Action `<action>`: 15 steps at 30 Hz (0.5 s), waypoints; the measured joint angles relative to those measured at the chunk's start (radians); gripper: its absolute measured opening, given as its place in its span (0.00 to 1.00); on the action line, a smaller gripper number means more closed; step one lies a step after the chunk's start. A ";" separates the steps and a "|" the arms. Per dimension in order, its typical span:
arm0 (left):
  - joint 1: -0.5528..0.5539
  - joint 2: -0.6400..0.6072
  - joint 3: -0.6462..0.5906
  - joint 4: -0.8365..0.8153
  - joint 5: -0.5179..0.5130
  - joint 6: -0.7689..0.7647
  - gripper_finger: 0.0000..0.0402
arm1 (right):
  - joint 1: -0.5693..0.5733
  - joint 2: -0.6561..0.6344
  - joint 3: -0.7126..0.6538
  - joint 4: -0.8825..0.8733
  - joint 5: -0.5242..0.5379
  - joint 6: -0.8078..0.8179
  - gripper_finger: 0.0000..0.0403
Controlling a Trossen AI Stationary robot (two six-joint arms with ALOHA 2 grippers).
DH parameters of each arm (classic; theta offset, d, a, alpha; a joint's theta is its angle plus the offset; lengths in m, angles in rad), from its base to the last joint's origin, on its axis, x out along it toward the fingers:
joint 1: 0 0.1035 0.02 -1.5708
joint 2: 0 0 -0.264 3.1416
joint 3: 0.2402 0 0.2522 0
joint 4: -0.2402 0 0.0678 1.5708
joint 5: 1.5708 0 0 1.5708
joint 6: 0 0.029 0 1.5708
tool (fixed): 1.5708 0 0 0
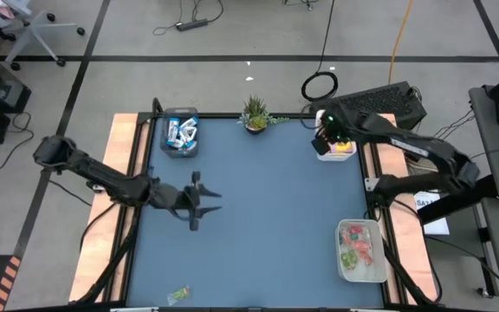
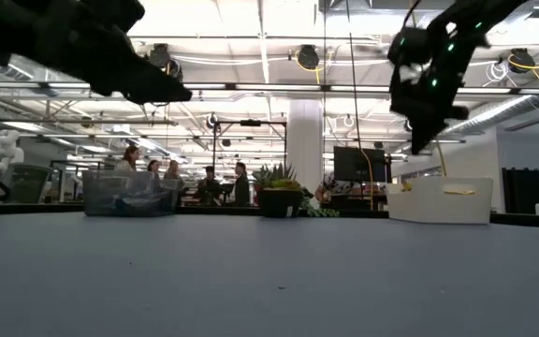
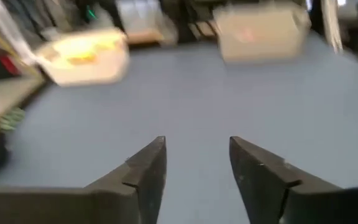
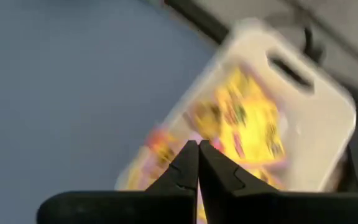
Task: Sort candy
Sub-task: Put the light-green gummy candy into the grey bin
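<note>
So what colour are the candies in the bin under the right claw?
Mostly yellow candies with pink bits, in a white bin; the right wrist view shows them best.

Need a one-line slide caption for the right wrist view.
Shut right gripper above the white bin of yellow candy packets.

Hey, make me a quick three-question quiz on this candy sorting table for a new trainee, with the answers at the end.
1. True or false: the left gripper is holding a candy.
2. Which bin does the right gripper hover over? A) the bin of blue bars B) the bin of yellow packets C) the bin of red and green pieces
3. What lies loose at the mat's near edge, outside every bin?

Key
1. False: its fingers are open with nothing between them.
2. B, with its jaws shut.
3. One small greenish candy.
</note>
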 joint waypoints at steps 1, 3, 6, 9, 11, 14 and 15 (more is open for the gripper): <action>-0.022 0.000 0.043 -0.099 0.000 -0.004 0.43 | 0.024 -0.037 -0.010 0.026 0.000 -0.015 0.00; -0.067 0.000 0.130 -0.298 0.001 -0.032 0.37 | 0.074 -0.106 -0.048 0.084 -0.003 -0.041 0.00; -0.146 0.000 0.251 -0.546 0.002 -0.100 0.28 | 0.146 -0.195 -0.127 0.217 -0.054 -0.069 0.00; -0.231 0.000 0.341 -0.733 0.015 -0.184 0.18 | 0.224 -0.260 -0.225 0.354 -0.100 -0.078 0.00; -0.285 0.001 0.382 -0.822 0.037 -0.263 0.11 | 0.278 -0.287 -0.293 0.450 -0.106 -0.076 0.00; -0.363 0.016 0.417 -0.894 0.093 -0.411 0.02 | 0.350 -0.310 -0.378 0.586 -0.106 -0.065 0.00; -0.387 0.025 0.422 -0.902 0.111 -0.468 0.02 | 0.371 -0.313 -0.400 0.628 -0.104 -0.059 0.00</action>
